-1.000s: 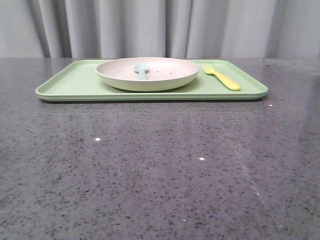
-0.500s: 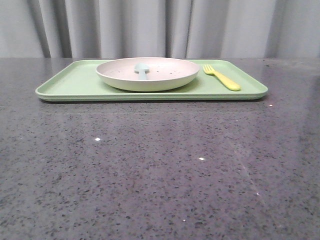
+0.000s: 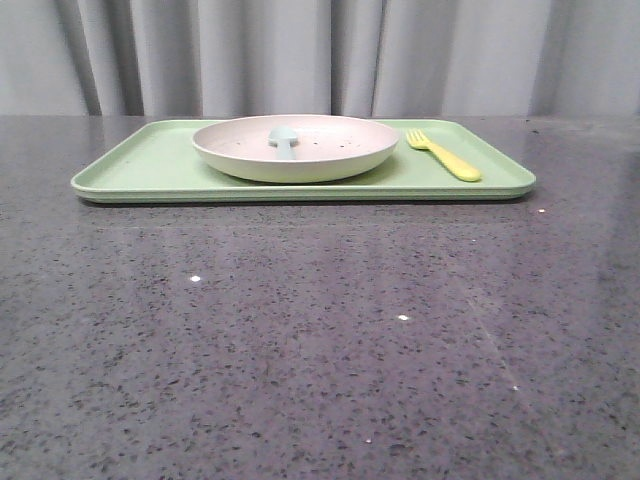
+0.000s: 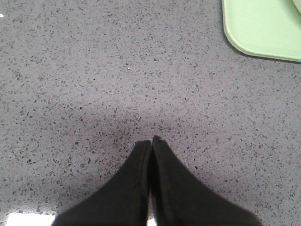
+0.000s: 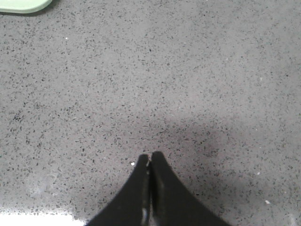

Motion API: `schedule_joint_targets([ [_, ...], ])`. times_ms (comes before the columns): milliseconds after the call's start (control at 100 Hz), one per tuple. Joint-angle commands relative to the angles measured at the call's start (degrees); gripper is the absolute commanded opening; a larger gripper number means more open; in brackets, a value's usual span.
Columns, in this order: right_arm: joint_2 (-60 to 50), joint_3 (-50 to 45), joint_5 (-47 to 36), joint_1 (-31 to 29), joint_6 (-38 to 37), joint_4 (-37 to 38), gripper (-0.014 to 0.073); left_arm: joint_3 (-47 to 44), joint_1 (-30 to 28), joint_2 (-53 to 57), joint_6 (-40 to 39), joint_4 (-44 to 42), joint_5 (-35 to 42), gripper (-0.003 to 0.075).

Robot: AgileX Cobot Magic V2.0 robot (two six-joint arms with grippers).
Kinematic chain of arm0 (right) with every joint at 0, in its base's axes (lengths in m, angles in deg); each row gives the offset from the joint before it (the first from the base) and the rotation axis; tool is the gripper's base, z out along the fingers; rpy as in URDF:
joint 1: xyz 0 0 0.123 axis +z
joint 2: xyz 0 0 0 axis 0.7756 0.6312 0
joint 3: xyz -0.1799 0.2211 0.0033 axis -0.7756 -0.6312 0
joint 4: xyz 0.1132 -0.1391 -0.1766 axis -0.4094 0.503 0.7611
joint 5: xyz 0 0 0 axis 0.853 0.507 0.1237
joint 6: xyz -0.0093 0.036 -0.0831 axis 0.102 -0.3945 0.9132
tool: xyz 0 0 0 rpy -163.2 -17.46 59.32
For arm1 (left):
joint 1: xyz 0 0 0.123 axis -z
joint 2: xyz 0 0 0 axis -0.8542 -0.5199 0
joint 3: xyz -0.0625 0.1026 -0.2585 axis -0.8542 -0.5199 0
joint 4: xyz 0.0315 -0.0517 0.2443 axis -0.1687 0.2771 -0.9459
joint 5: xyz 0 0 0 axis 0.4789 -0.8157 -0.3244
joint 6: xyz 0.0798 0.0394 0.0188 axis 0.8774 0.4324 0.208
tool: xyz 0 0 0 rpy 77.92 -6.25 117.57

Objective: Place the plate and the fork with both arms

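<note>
The cream speckled plate sits on the light-green tray at the far side of the table. The yellow fork lies on the tray just right of the plate. Neither gripper shows in the front view. In the left wrist view my left gripper is shut and empty over bare table, with a tray corner some way off. In the right wrist view my right gripper is shut and empty over bare table, with a sliver of tray far off.
A pale blue spoon lies in the plate. The dark speckled stone table stretches from the tray to the front edge. Grey curtains hang behind the table.
</note>
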Motion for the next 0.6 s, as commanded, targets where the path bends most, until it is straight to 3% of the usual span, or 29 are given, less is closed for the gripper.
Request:
schedule_joint_targets([
  [0,-0.29,1.39,-2.42,-0.32,0.55,1.67,-0.0068,1.34,0.04,0.36,-0.59,0.78,3.62,-0.002],
  [150,-0.29,1.39,-2.42,-0.32,0.55,1.67,-0.0068,1.34,0.04,0.36,-0.59,0.78,3.62,-0.002],
  [230,-0.29,1.39,-2.42,-0.32,0.55,1.67,-0.0068,1.34,0.04,0.36,5.35,-3.93,3.62,-0.002],
  [450,-0.29,1.39,-2.42,-0.32,0.55,1.67,-0.0068,0.43,0.04,0.99,5.49,-7.23,4.14,-0.002],
  [590,-0.29,1.39,-2.42,-0.32,0.55,1.67,-0.0068,-2.51,0.04,4.44,5.49,-6.81,11.26,-0.002],
])
